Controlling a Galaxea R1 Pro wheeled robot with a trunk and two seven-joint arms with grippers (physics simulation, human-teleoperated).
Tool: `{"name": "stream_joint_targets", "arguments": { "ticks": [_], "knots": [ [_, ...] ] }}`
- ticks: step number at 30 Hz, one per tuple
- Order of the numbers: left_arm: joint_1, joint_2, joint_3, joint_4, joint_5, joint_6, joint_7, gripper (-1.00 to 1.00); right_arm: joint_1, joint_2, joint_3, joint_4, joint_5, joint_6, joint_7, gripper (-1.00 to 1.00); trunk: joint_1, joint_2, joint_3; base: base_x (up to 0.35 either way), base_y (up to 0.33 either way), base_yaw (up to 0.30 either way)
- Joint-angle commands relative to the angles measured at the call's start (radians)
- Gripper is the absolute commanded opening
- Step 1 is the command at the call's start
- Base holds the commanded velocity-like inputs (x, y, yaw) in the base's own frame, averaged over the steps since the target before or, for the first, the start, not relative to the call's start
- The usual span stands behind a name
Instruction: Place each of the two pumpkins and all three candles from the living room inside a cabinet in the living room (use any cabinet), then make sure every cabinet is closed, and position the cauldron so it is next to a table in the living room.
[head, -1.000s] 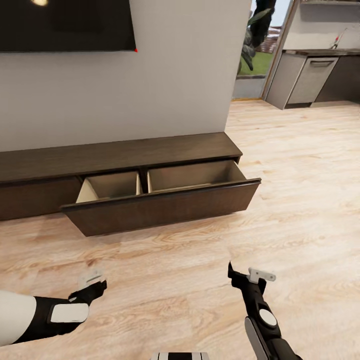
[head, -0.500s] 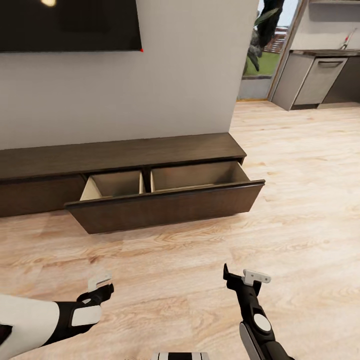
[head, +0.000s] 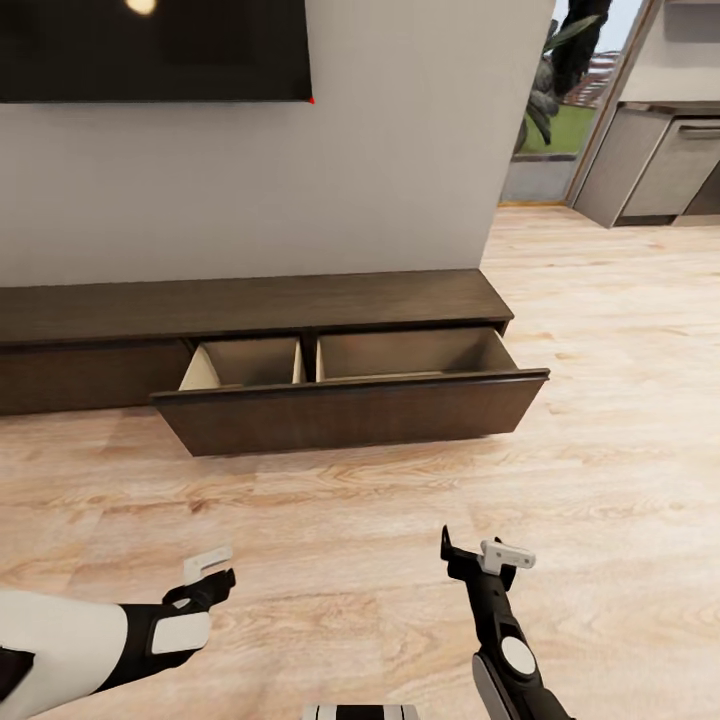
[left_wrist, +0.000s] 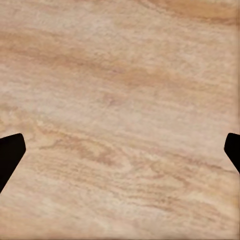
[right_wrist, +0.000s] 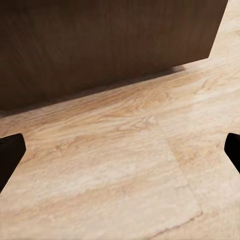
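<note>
Currently logged: my view has swung left since a second ago, centring the cabinet (head: 250, 305); its drawer (head: 350, 395) stands pulled out, empty. Left gripper (head: 208, 572) and right gripper (head: 482, 552) both spread, carrying nothing. Pumpkins, candles still uncollected, I judge.

The light wooden plank floor (head: 350, 520) has a visible grain. Directly on it, against the grey wall, stands the long, low dark-brown wooden cabinet (head: 250, 305). Its wide drawer (head: 350, 410) is pulled out over the floor and shows two pale tan compartments.
</note>
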Motion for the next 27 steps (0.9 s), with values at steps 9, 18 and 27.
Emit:
{"name": "stream_joint_targets", "arguments": {
  "ticks": [9, 18, 27],
  "knots": [
    [-0.001, -0.018, -0.002, 0.024, 0.005, -0.025, 0.001, 1.00, -0.001, 0.002, 0.005, -0.014, -0.016, 0.197, -0.007, 1.00, 0.000, 0.000, -0.001, 0.000, -0.001, 0.002],
    [-0.001, -0.015, -0.003, -0.002, 0.005, -0.150, 0.003, 1.00, 0.000, -0.002, -0.007, -0.309, -0.030, 0.651, -0.003, 1.00, 0.000, 0.000, -0.001, 0.000, 0.000, 0.000],
    [0.000, -0.015, -0.003, -0.005, 0.005, -0.154, 0.001, 1.00, 0.001, -0.004, -0.009, -0.334, -0.032, 0.655, -0.002, 1.00, 0.000, 0.000, 0.009, 0.000, 0.000, 0.000]
  ]
}}
